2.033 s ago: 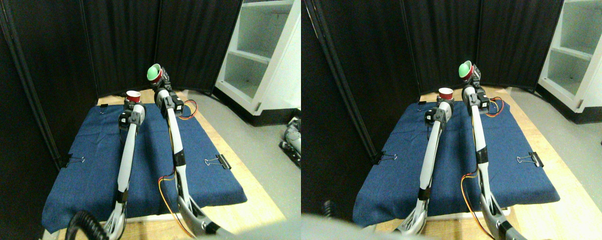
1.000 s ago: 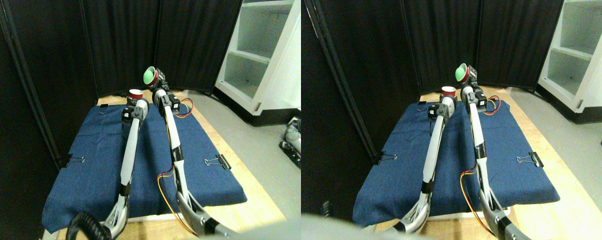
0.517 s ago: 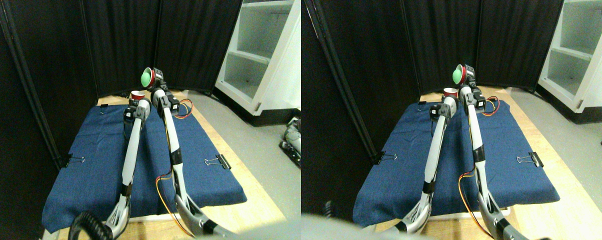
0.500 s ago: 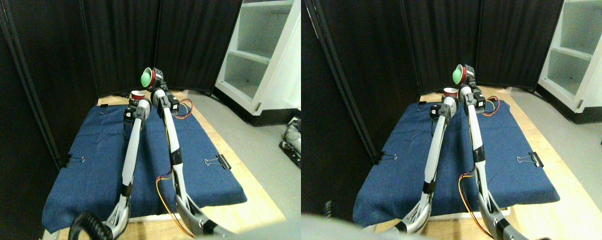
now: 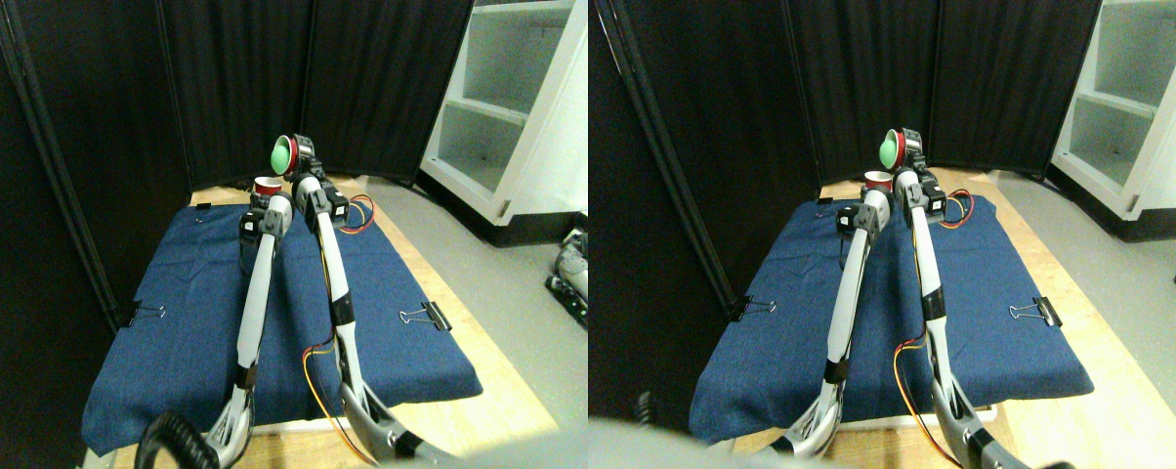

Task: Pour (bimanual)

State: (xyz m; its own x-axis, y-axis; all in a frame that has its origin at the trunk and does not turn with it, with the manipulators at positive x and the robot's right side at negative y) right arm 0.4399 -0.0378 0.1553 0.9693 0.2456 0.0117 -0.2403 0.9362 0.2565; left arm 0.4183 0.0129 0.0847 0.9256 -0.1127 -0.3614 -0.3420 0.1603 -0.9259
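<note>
1. The right gripper (image 5: 295, 161) holds a tilted cup (image 5: 280, 154), green inside, its mouth facing left; its fingers grip the cup.
2. The left gripper (image 5: 262, 200) holds an upright red cup (image 5: 267, 185), just below and left of the tilted one.
3. Both cups are raised over the far edge of the blue cloth (image 5: 178, 322) on the desk (image 5: 490, 405).
4. Binder clips (image 5: 426, 316) hold the cloth's edges.

Black curtain panels (image 5: 256, 78) close the far and left sides. A white shelf unit (image 5: 510, 107) stands far right on grey floor (image 5: 520, 293). A blue cloth (image 5: 197, 313), held by binder clips (image 5: 427, 316), covers a wooden board (image 5: 481, 386).
</note>
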